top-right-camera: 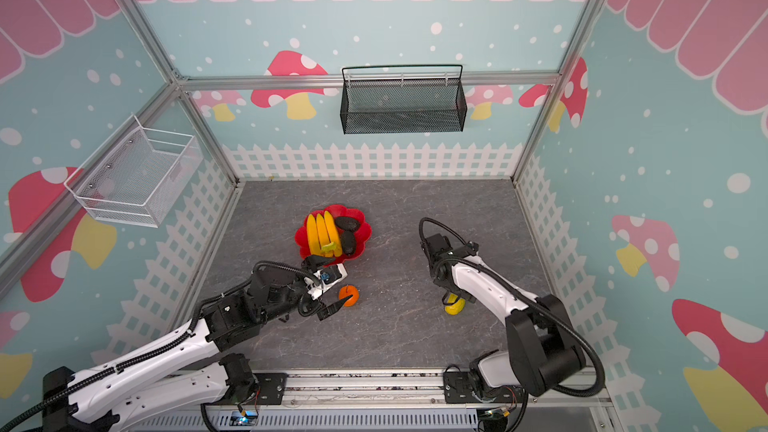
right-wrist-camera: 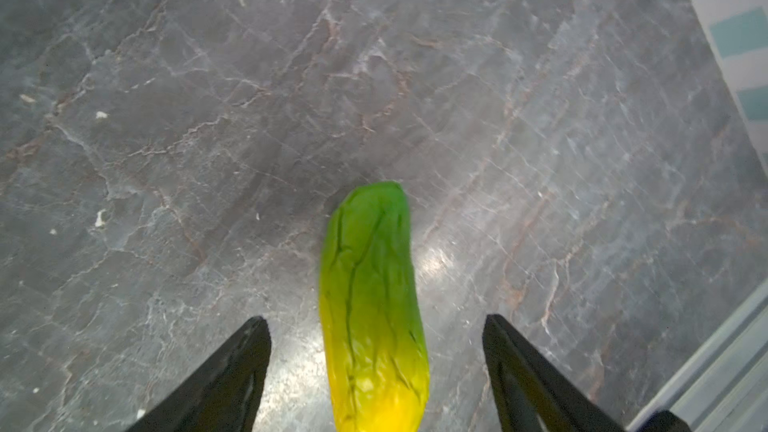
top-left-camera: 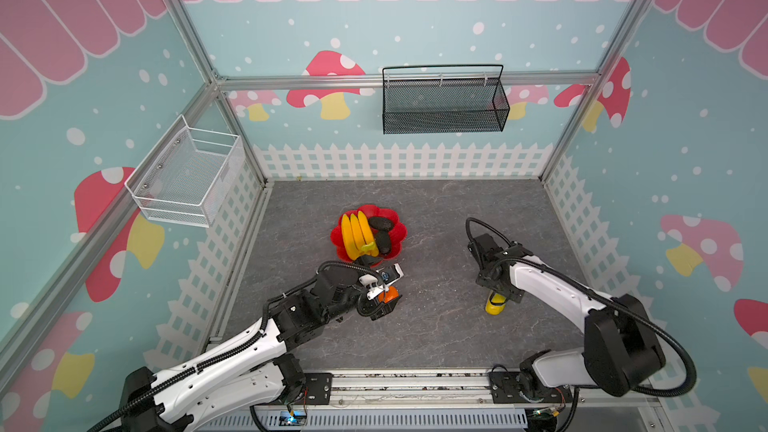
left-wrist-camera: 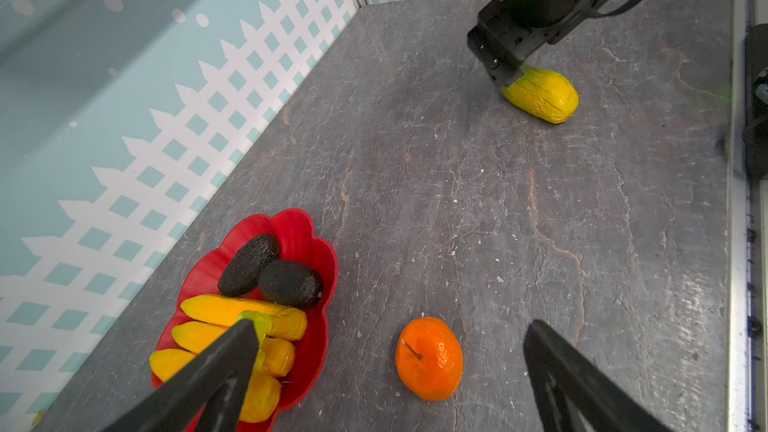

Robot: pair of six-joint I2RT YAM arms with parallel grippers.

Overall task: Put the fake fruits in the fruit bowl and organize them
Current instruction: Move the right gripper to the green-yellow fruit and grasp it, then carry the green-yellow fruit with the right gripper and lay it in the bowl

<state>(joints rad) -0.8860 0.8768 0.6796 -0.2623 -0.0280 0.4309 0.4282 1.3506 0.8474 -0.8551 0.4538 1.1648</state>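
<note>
The red scalloped fruit bowl (top-left-camera: 400, 229) (top-right-camera: 365, 229) (left-wrist-camera: 299, 234) sits left of centre on the grey table. In it lie a bunch of yellow bananas (top-left-camera: 355, 232) (left-wrist-camera: 232, 309) and two dark ovals (top-left-camera: 381, 224) (left-wrist-camera: 291, 282). A small orange (top-right-camera: 348, 295) (left-wrist-camera: 430, 359) rests on the table in front of the bowl. My left gripper (left-wrist-camera: 392, 326) (top-right-camera: 336, 280) is open, its fingers wide on either side of the orange, one above the bowl's near edge. On the right, my right gripper (right-wrist-camera: 375, 320) is open and straddles the yellow-green oblong fruit (right-wrist-camera: 372, 305) (top-left-camera: 495, 306) (left-wrist-camera: 540, 93) without touching it.
A black mesh basket (top-left-camera: 444, 105) hangs on the back wall and a white wire basket (top-left-camera: 187, 176) on the left wall. Fence-patterned walls close three sides. A metal rail (top-left-camera: 407, 384) with both arm bases runs along the front edge.
</note>
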